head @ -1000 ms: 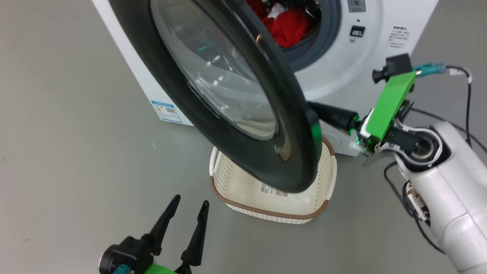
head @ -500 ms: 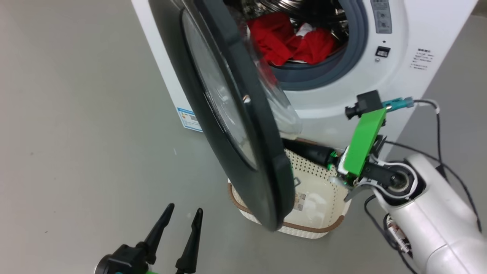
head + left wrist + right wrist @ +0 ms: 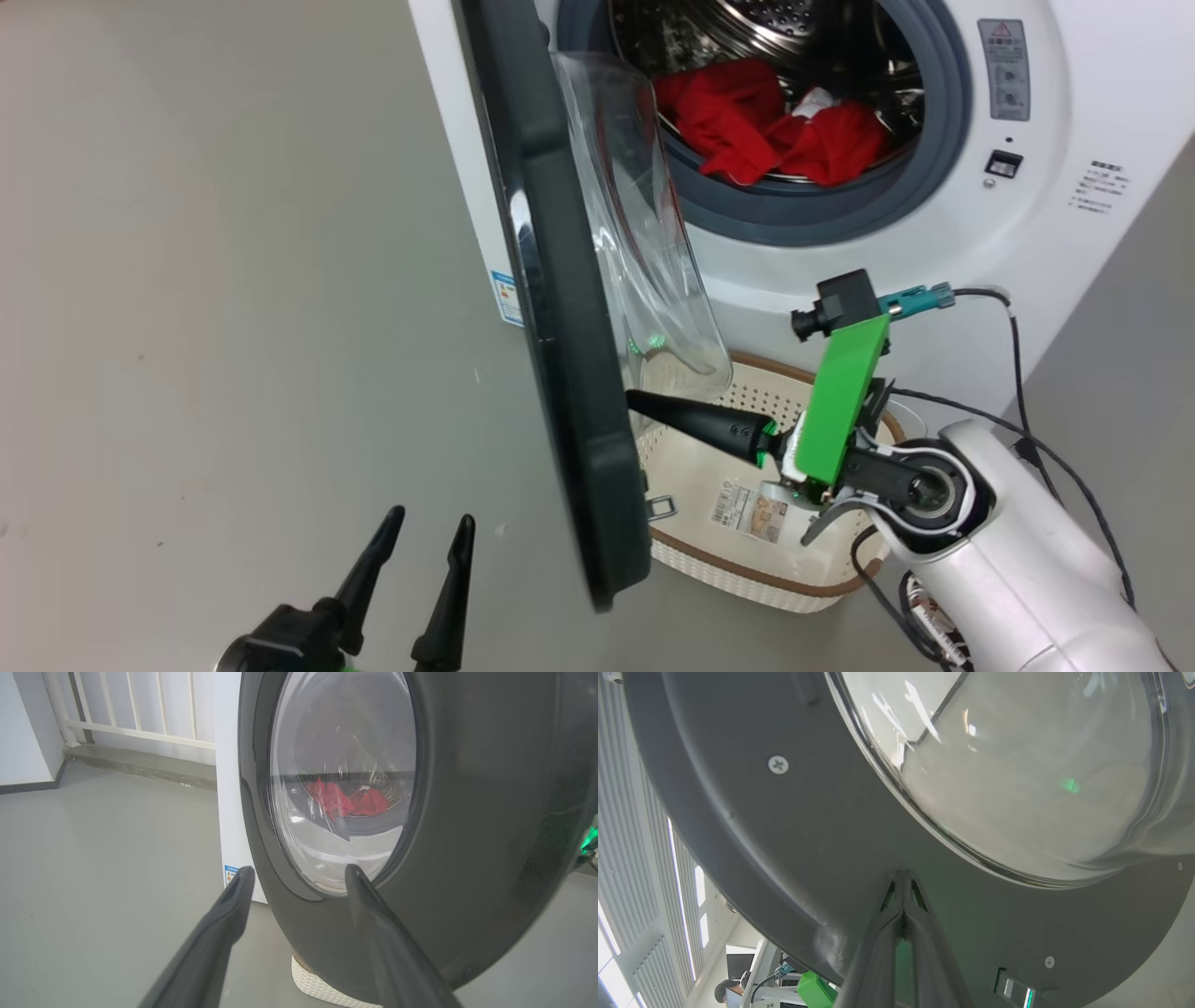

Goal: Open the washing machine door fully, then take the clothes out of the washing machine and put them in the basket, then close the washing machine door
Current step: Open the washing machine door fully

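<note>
Nearest the observer, the left gripper hangs low over the grey floor, fingers spread wide and holding nothing. It is on the outer side of the door and apart from it.

The washing machine door stands roughly edge-on to the head view, swung out to about a right angle from the cabinet front. I judge it open but not yet fully open. The right gripper has its fingers pressed together, pinching nothing. In the right wrist view its tips appear to rest on the dark inner face of the door, just below the glass bowl. That posture suggests a push outward.

Behind the door, the basket sits on the floor in front of the machine. It contains no garments; only the sticker on its bottom shows. The lower edge of the door and its latch hook hang over the left end of the basket.

Farthest, the washing machine shows its grey gasket and steel drum. The clothes lie as a red bundle at the drum's front lip.

Status: step one in hand; unloading and closing not begun.

Obstructions noted:
- The right forearm spans the basket, between it and the drum mouth.
- A cable trails near the basket's right end.
- The bulging bowl projects toward the opening on the left side.
</note>
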You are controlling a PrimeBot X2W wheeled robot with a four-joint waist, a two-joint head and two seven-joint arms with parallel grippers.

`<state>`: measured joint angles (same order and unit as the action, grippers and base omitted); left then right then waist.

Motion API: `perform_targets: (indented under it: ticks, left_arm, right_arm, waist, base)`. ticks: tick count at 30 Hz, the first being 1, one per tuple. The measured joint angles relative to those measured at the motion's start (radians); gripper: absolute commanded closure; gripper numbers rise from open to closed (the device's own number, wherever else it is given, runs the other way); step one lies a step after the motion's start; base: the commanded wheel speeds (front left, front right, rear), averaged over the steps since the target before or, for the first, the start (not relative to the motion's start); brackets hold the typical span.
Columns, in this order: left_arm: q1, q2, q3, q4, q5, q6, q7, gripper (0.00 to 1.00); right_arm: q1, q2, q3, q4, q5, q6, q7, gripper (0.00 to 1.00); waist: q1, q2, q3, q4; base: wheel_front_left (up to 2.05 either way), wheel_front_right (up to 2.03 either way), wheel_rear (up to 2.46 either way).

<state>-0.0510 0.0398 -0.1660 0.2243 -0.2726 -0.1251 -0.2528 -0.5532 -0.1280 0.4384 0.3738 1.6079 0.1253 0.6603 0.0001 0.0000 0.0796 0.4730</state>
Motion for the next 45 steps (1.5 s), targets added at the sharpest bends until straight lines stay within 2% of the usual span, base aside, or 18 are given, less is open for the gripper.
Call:
perform_targets:
  ticks: [9, 26, 27, 28, 29, 30, 31, 32, 45]
  left_arm:
    - [0.011, 0.0, 0.03, 0.003, 0.0, 0.0, 0.0, 0.0]
    - [0.016, 0.0, 0.047, -0.001, 0.0, 0.0, 0.0, 0.0]
    - [0.019, 0.0, 0.047, -0.001, 0.0, 0.0, 0.0, 0.0]
    - [0.024, 0.0, 0.047, -0.001, 0.0, 0.0, 0.0, 0.0]
    - [0.027, 0.0, 0.047, 0.0, 0.0, 0.0, 0.0, 0.0]
    - [0.028, 0.0, 0.047, 0.0, 0.0, 0.0, 0.0, 0.0]
    - [0.028, 0.0, 0.047, 0.0, 0.0, 0.0, 0.0, 0.0]
    - [0.028, 0.0, 0.047, 0.001, 0.001, 0.0, 0.0, 0.0]
    - [0.027, 0.0, 0.064, 0.01, 0.009, 0.0, 0.0, 0.0]
  right_arm:
    - [0.02, 0.033, 0.041, -0.013, -0.009, 0.0, -0.018, 1.0]
    - [0.02, 0.047, 0.07, -0.014, 0.001, 0.0, -0.064, 1.0]
    - [0.022, 0.048, 0.069, -0.014, 0.0, 0.0, -0.071, 0.84]
    - [0.025, 0.049, 0.069, -0.013, -0.001, 0.0, -0.075, 0.84]
    - [0.03, 0.05, 0.068, -0.014, -0.004, 0.0, -0.08, 0.64]
    - [0.038, 0.05, 0.066, -0.013, -0.008, 0.0, -0.085, 0.53]
    - [0.047, 0.05, 0.065, -0.013, -0.01, 0.0, -0.092, 0.2]
    - [0.058, 0.049, 0.063, -0.013, -0.011, 0.0, -0.099, 0.0]
    - [0.182, 0.0, 0.035, -0.012, -0.05, 0.0, -0.179, 0.0]
  waist:
    - [0.0, 0.0, -0.017, 0.04]
    - [0.0, 0.0, -0.028, 0.042]
    - [0.0, 0.0, -0.03, 0.041]
    - [0.0, 0.0, -0.032, 0.04]
    - [0.0, 0.0, -0.034, 0.039]
    - [0.0, 0.0, -0.036, 0.038]
    - [0.0, 0.0, -0.038, 0.037]
    - [0.0, 0.0, -0.041, 0.035]
    - [0.0, 0.0, -0.048, -0.017]
  base:
    - [0.0, 0.0, 0.0]
    - [0.0, 0.0, 0.0]
    - [0.0, 0.0, 0.0]
    - [0.0, 0.0, 0.0]
    - [0.0, 0.0, 0.0]
    - [0.0, 0.0, 0.0]
    - [0.0, 0.0, 0.0]
    - [0.0, 0.0, 0.0]
    - [0.0, 0.0, 0.0]
